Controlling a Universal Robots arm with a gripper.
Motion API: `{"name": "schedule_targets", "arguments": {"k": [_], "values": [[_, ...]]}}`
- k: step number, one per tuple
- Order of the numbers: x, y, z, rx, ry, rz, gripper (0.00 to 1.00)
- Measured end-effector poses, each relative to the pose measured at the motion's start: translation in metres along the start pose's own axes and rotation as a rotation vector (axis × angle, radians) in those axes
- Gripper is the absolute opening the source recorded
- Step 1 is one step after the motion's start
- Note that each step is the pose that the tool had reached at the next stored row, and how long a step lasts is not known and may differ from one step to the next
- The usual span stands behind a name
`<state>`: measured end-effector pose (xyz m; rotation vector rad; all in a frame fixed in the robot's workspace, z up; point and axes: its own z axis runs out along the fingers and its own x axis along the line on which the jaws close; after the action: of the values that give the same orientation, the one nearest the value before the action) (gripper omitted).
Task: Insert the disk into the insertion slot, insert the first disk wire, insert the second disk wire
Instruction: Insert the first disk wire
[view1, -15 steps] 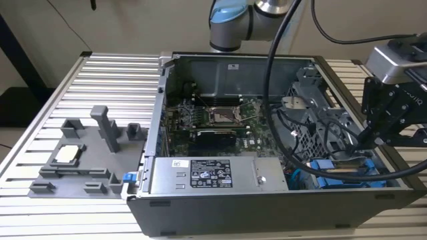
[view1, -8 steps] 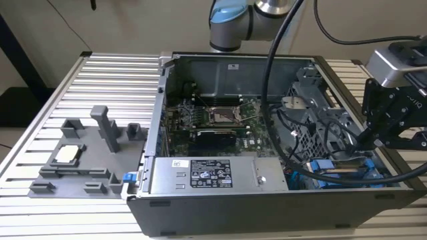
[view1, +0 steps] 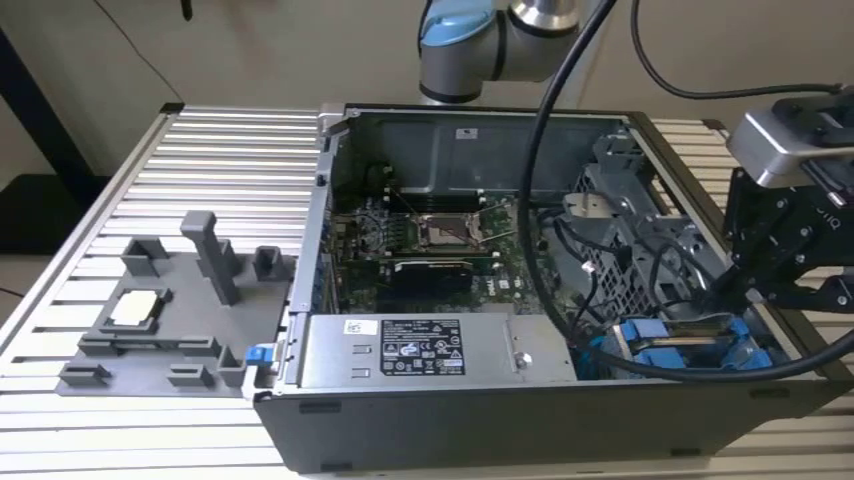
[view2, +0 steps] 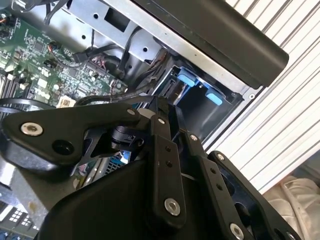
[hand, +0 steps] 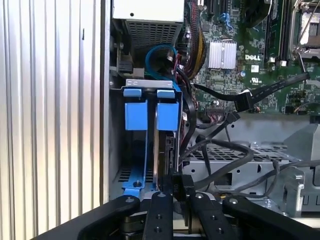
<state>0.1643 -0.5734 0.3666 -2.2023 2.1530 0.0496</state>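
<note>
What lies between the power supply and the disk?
In the first wrist view, a curved blue cable lies between the power supply and the disk in its blue carrier.

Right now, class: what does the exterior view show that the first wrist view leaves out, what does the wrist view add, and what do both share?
Exterior view adds: the grey fixture tray on the exterior view's left and the arm's blue-capped joint. First wrist view adds: the silver heatsink and a black cable connector. Shared: the disk in its blue carrier, the motherboard, the gripper.
</note>
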Motion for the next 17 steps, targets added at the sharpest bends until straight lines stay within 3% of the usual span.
{"name": "schedule_targets", "arguments": {"k": [3, 8, 17], "values": [[0.0002, 0.0000, 0.0027, 0.0005, -0.0019, 0.006, 0.19], [0.0006, -0.0010, 0.0065, 0.0011, -0.0118, 0.014, 0.19], [0.0014, -0.0029, 0.0126, 0.0022, -0.0122, 0.028, 0.19]]}}
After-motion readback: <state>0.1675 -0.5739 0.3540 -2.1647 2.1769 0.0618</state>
